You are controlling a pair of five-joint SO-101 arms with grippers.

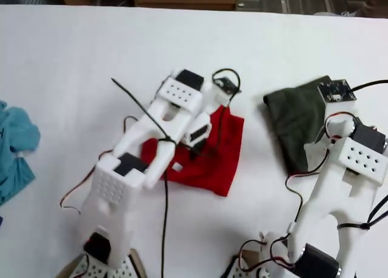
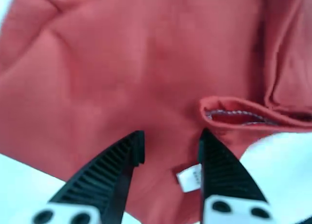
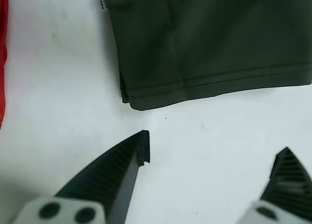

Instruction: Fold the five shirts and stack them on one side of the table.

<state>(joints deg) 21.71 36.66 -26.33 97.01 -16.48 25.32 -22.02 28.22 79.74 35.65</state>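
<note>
The dark green shirt (image 1: 294, 123) lay folded into a compact rectangle at the right of the tabletop (image 1: 91, 48), which made it look finished and the likely start of the stack. The right end effector (image 3: 214, 146) hung over bare tabletop just near of its hem, jaws spread wide and empty. The red shirt (image 1: 212, 163) sat at the middle, gathered into a rough block but rumpled, with a loose flap and a white tag (image 2: 189, 177) showing; it seemed only part folded. The left end effector (image 2: 170, 138) was right above it, jaws narrowly parted and gripping nothing. A teal shirt (image 1: 15, 151) lay crumpled at the left edge, not yet folded. Most of the job appeared to remain.
</note>
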